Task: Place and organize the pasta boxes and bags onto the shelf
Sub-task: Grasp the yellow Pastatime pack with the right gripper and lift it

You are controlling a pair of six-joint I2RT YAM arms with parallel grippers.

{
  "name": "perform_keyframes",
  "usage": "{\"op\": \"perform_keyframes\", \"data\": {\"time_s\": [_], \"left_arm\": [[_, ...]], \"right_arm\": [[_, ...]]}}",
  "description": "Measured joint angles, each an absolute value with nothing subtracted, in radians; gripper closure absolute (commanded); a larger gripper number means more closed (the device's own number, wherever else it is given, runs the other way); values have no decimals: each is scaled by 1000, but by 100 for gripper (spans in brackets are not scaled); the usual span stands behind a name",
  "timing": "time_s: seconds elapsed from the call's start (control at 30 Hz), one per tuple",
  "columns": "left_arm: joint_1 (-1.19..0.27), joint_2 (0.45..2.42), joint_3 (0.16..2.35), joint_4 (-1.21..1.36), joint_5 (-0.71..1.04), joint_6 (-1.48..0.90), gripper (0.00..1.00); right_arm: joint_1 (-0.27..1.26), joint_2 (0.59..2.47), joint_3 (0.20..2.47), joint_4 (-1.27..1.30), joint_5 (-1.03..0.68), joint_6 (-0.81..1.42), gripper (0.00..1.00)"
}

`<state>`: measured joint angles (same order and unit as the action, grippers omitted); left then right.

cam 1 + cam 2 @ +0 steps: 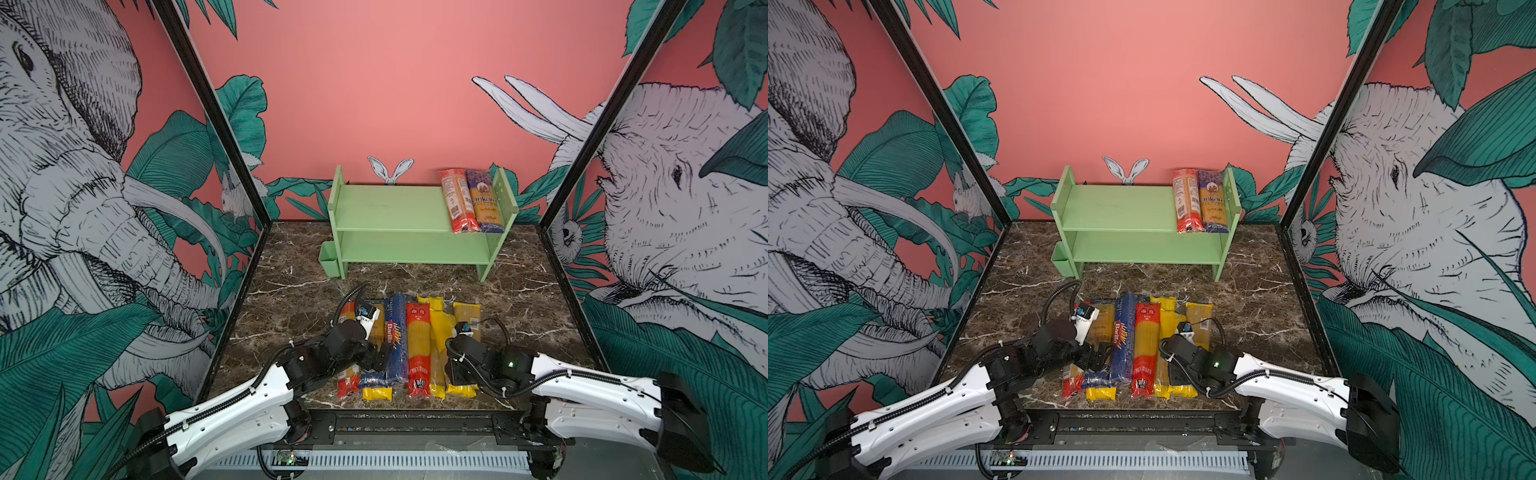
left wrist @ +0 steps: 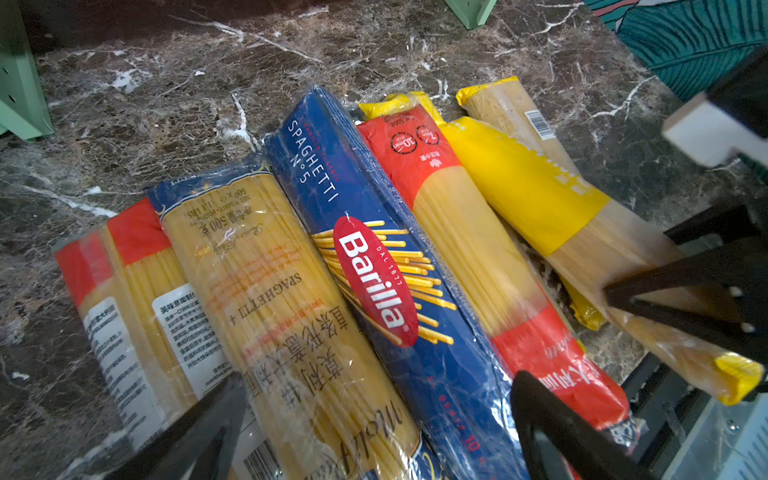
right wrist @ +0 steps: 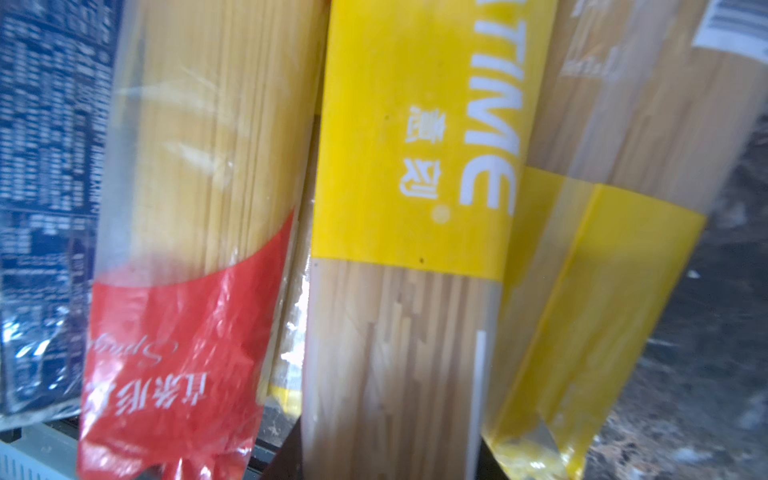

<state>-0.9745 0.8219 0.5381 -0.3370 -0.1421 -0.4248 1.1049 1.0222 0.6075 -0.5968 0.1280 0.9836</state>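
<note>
while left gripper (image 2: pixel 376 384) hangs above barilla pack (image 2: pixel 374 270) with fingers (image 2: pixel 199 436) wide apart, right gripper (image 3: pixel 386 461) clamps yellow-banded spaghetti pack (image 3: pixel 411 166), right of centre in row of packs on marble table (image 1: pixel 291 291), lower middle of both top views. green shelf (image 1: pixel 390 208) at frame centre, well apart. red-ended pack (image 1: pixel 457 199) and blue-ended pack (image 1: pixel 486 199) lie on upper tier, right end, touching.

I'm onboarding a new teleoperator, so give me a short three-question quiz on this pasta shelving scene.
1. How many packs lie on the top tier of the shelf?
2. True or false: the left gripper is shut.
3. Which pack sits between the jaws of the right gripper? A: Barilla pack. B: yellow-banded pack. C: red-ended pack.
Key: 1 two; 2 false; 3 B.
</note>
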Motion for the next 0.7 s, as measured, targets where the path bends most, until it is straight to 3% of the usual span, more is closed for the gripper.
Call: {"op": "perform_keyframes", "data": {"time_s": [0.37, 0.47, 0.7], "left_arm": [[-974, 897, 588, -333, -138, -425, 2], [-974, 924, 608, -329, -136, -425, 2], [-974, 970, 639, -331, -131, -424, 2]], "right_arm": [[1063, 905, 531, -560, 92, 968, 93], [1035, 919, 483, -467, 59, 970, 99], [1008, 999, 449, -323, -2, 992, 100]]}}
